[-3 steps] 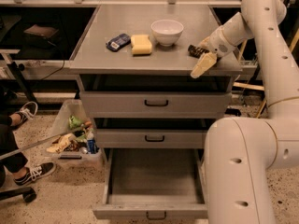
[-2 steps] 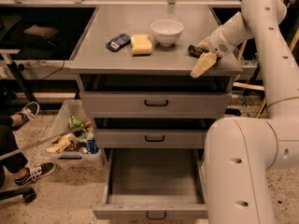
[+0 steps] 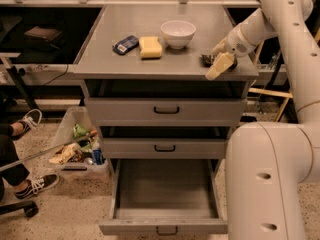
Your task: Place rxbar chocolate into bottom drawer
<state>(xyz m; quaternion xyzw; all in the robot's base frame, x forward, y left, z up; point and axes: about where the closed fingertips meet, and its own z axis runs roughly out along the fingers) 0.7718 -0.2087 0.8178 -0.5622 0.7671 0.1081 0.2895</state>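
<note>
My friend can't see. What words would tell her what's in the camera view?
A robot arm's gripper is at a dark snack bar near the right front edge of a grey cabinet top. The bottom drawer is pulled open below. A white bowl, a yellow sponge and a blue packet also sit on top.

Your robot's arm (image 3: pixel 282 19) is arching down from the upper right, its forearm (image 3: pixel 250 31) slanting leftward. Your gripper (image 3: pixel 217 67) is hanging right of centre in the upper view, pointing down-left.
</note>
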